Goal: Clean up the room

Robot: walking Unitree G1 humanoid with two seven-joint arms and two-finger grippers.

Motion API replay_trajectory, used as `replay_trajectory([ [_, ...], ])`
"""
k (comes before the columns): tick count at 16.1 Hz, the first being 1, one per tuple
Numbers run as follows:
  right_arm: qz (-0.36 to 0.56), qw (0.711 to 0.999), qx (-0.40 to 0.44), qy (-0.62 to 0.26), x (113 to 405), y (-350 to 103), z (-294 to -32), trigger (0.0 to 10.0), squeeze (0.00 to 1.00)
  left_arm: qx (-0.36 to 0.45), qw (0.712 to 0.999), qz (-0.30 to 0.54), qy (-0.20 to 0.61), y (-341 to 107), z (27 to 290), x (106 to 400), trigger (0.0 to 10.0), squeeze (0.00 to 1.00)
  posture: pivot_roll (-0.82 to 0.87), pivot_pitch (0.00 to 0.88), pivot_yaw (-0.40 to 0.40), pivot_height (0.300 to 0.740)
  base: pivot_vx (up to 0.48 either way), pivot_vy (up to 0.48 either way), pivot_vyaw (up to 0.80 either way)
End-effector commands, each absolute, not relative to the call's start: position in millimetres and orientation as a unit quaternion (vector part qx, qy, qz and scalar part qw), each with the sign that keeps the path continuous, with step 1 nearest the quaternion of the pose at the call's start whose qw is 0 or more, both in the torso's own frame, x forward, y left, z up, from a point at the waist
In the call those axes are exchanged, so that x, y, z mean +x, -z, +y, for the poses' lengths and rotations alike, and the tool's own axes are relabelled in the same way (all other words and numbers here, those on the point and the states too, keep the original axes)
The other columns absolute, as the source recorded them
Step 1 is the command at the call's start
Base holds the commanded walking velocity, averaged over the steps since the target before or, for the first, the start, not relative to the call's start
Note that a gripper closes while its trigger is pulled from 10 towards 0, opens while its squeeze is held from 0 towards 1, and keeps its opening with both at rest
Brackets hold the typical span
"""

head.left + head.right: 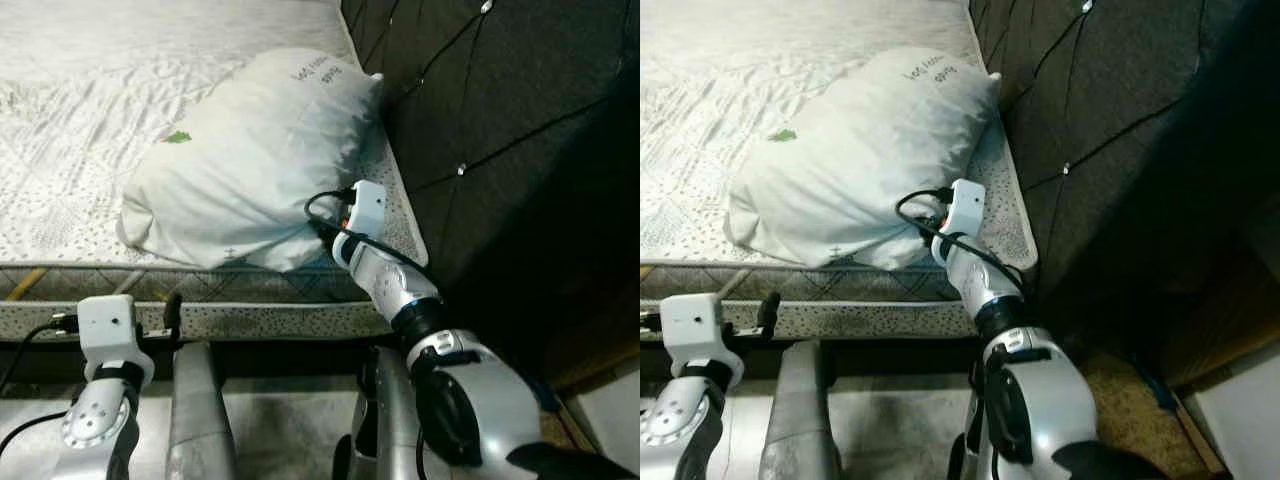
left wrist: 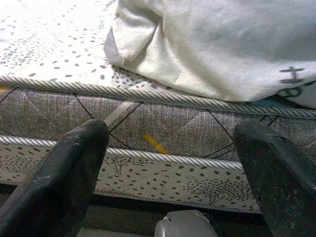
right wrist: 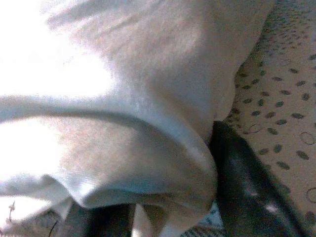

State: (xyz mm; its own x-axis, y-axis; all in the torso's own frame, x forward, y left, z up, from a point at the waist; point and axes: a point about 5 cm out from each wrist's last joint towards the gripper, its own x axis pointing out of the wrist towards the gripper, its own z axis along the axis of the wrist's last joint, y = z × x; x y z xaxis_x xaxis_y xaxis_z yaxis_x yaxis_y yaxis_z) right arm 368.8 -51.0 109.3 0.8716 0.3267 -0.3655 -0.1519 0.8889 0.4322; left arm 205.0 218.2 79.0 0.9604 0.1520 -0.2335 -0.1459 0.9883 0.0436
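The step in hand looks like tidying the bed: the right pincer (image 3: 197, 197) has its black fingers (image 3: 247, 192) clamped on the near corner of the plump white fabric pillow (image 1: 250, 160), cloth bunched between them in the right wrist view. The pillow lies on the speckled grey-white quilted mattress (image 1: 70, 180), at its corner nearest the dark tufted upholstered headboard (image 1: 500, 120), touching that headboard at its far end. Its long axis runs diagonally, from the near side edge of the mattress up and away toward the headboard, the end with small printed lettering pointing to the headboard and the gripped end pointing back at the robot.

The left pincer (image 2: 173, 163) hovers low beside the mattress's piped side edge, fingers spread well apart and holding nothing.

The next move, as I judge it, calls for lifting or dragging the pillow by that corner and squaring it against the headboard; a one-corner hold may let the soft bulk sag or twist, so the free left pincer could usefully support the other end
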Motion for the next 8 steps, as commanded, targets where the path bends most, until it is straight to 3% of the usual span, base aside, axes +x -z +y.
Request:
replay_trajectory([
  [1,0.153,0.966,0.194,-0.072,388,-137,-84,0.0,0.00,0.012,0.991,0.115,-0.064,-78,214,210,10.0,0.00,0.16,0.000,-0.095,0.487,0.000,0.000,0.00],
  [5,0.127,0.979,0.159,-0.029,400,-153,-143,0.0,0.00,0.023,0.994,0.097,-0.053,-84,215,226,10.0,0.00,0.14,0.000,-0.085,0.487,0.000,0.000,0.00],
  [6,0.122,0.985,0.118,-0.019,398,-154,-174,0.0,0.00,0.022,0.994,0.092,-0.054,-86,215,232,10.0,0.00,0.12,0.000,-0.081,0.487,0.000,0.000,0.00],
  [8,0.124,0.989,0.084,0.011,393,-152,-204,0.0,0.00,0.020,0.994,0.090,-0.051,-85,213,237,10.0,0.00,0.10,0.000,-0.068,0.487,0.000,0.000,0.00],
])
